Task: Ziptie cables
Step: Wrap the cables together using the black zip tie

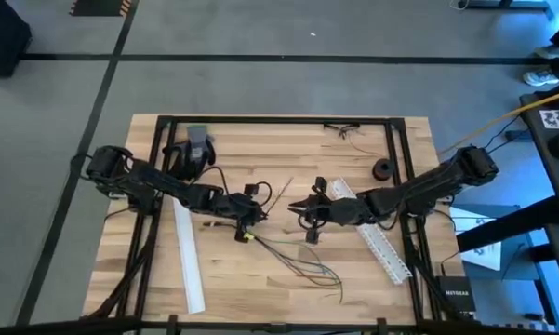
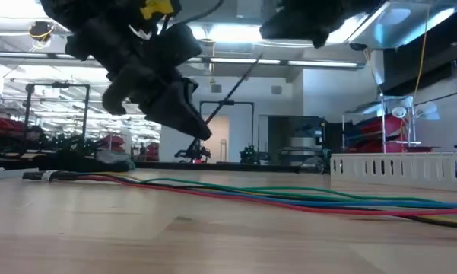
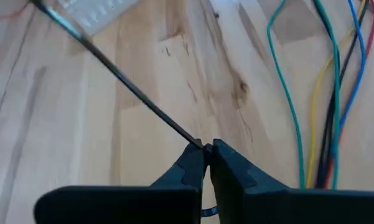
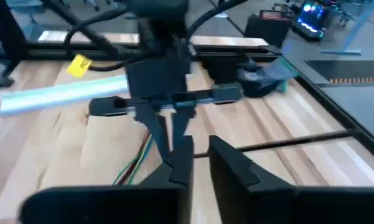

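**Ziptie held above the table by the left gripper, cables lying loose below**

The ziptie is seen most plainly in the left wrist view, where it runs as a thin black strip from between the closed fingers of the left gripper out over the bare wood. Its far tip is cut off at the frame's edge. From above, the ziptie is only a faint slanted line between the two grippers, and its full length is hard to make out there.

The left gripper is held near the table's middle, clamped on the ziptie's near end. The right gripper is placed just opposite it, with a narrow gap visible between its fingers in the right wrist view, so it appears to be slightly parted and holding nothing; whether its tips touch the ziptie cannot be told.

The cables are spread on the wooden table, fanning out from near the left gripper toward the front edge. In the low view, the cables are seen lying flat as green, red and blue strands, with the left arm's dark bulk hanging over them.

One smooth white strip lies to the left of the cables, and a white slotted strip is partly covered by the right arm. A small black ring sits near the table's right rear, and a grey-and-black object that cannot be identified sits at the left rear.
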